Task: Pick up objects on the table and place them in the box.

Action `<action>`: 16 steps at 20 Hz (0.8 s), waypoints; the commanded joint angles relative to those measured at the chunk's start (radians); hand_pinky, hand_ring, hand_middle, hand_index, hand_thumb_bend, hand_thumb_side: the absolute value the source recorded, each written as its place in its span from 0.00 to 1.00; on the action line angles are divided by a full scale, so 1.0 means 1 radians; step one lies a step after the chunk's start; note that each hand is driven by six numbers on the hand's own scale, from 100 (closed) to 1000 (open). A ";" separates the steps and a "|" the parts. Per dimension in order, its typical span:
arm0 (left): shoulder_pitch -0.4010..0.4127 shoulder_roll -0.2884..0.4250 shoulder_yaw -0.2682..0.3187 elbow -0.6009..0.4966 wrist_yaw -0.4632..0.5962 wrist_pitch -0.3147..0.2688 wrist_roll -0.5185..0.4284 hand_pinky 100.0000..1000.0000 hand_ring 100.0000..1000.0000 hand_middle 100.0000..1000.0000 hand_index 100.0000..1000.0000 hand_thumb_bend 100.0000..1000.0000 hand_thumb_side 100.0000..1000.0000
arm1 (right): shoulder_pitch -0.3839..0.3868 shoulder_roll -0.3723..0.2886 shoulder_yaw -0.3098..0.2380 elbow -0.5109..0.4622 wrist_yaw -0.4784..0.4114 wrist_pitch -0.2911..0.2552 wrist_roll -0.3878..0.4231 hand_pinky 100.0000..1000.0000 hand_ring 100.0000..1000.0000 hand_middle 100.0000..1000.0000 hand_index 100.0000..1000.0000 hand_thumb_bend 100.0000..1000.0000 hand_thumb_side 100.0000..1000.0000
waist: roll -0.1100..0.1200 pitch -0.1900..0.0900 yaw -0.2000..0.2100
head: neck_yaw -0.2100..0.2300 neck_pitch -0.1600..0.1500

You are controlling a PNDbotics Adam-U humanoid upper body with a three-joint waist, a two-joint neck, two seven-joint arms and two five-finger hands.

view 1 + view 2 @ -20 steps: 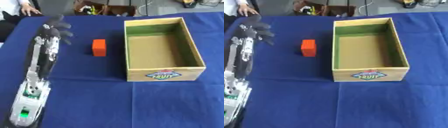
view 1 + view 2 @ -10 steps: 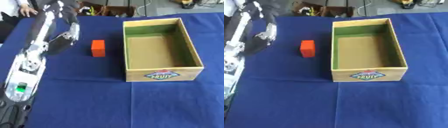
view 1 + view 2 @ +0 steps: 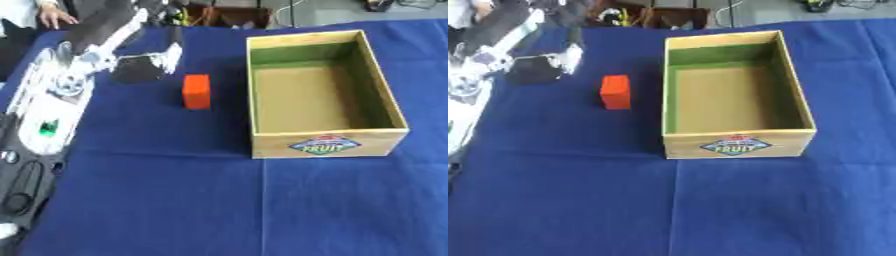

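Currently our left hand sits up-left of the orange block, near it but not touching. Block stands on the blue worktop just left of the box, long axis running away from us, parallel to the box wall. Box is empty. Can't tell how far the fingers are spread; too blurred. Right hand isn't visible, so left does the pick: we'd move right and toward us.
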 commanded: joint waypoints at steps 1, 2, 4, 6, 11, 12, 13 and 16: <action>-0.061 0.055 -0.018 0.065 -0.005 -0.037 -0.123 0.70 0.86 0.88 1.00 0.00 0.78 | 0.001 -0.012 0.006 -0.015 0.009 -0.001 0.006 0.79 0.95 0.69 0.95 0.00 0.98 | 0.001 -0.019 -0.003 | 0.003 0.007; -0.079 0.062 -0.027 0.091 -0.003 -0.048 -0.164 0.71 0.87 0.89 1.00 0.00 0.81 | 0.002 -0.012 0.006 -0.015 0.010 -0.001 0.006 0.79 0.95 0.69 0.95 0.00 0.98 | 0.002 -0.020 -0.004 | 0.004 0.006; -0.113 0.073 -0.040 0.133 -0.004 -0.071 -0.237 0.72 0.88 0.90 1.00 0.00 0.84 | 0.004 -0.014 0.007 -0.015 0.012 -0.001 0.006 0.79 0.95 0.69 0.95 0.00 0.98 | 0.004 -0.022 -0.006 | 0.004 0.004; -0.150 0.081 -0.057 0.175 -0.016 -0.092 -0.298 0.73 0.89 0.92 1.00 0.23 0.97 | 0.007 -0.015 0.011 -0.015 0.013 0.001 0.011 0.79 0.95 0.69 0.95 0.00 0.98 | 0.007 -0.023 -0.009 | 0.001 -0.004; -0.228 0.072 -0.097 0.299 -0.099 -0.137 -0.367 0.74 0.91 0.95 1.00 0.41 1.00 | 0.010 -0.017 0.017 -0.015 0.017 -0.001 0.019 0.79 0.95 0.69 0.95 0.00 0.98 | 0.009 -0.020 -0.015 | 0.005 -0.015; -0.238 0.066 -0.105 0.330 -0.117 -0.147 -0.369 0.74 0.91 0.95 1.00 0.43 1.00 | 0.010 -0.016 0.018 -0.015 0.018 -0.001 0.020 0.79 0.95 0.69 0.95 0.00 0.98 | 0.009 -0.019 -0.016 | 0.006 -0.017; -0.249 0.058 -0.111 0.361 -0.134 -0.156 -0.370 0.74 0.92 0.96 1.00 0.45 1.00 | 0.011 -0.016 0.019 -0.015 0.019 -0.001 0.022 0.79 0.95 0.69 0.95 0.00 0.98 | 0.009 -0.018 -0.017 | 0.007 -0.019; -0.272 0.034 -0.116 0.437 -0.169 -0.181 -0.370 0.75 0.92 0.98 1.00 0.48 1.00 | 0.010 -0.014 0.022 -0.015 0.023 0.000 0.028 0.79 0.95 0.69 0.95 0.00 0.98 | 0.010 -0.014 -0.020 | 0.007 -0.025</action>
